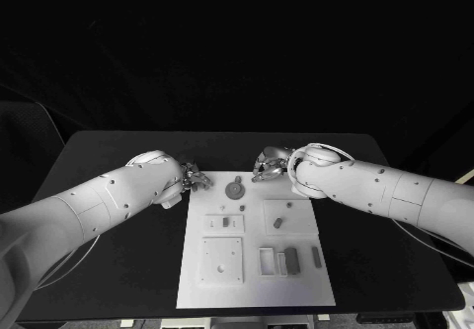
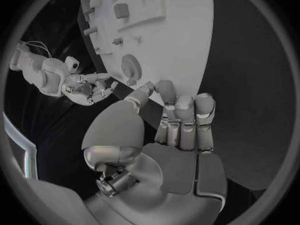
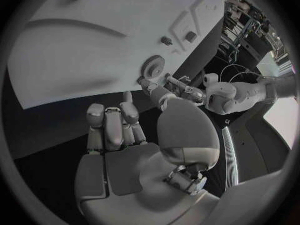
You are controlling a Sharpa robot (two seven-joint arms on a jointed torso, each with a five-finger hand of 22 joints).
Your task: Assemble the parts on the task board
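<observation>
board [image 1: 296, 288] nearest; my left hand [image 1: 194, 179] and right hand [image 1: 268, 166] flank the gear [image 1: 235, 188], fingers loosely curled, empty. wrist views reveal palms.

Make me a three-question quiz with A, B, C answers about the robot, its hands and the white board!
1. Where is the gear on the task board?
A. near the far edge, between the hands
B. near the robot's edge
C. off the board, on the black table

2. What colour is the task board?
A. white
B. red
C. green

3. What is the left hand holding?
A. the gear
B. a cup
C. nothing

Answers: 1 A, the gear lies at the far end, between the left hand and right hand. 2 A, the plate is white. 3 C, the wrist view shows its fingers empty.
</observation>
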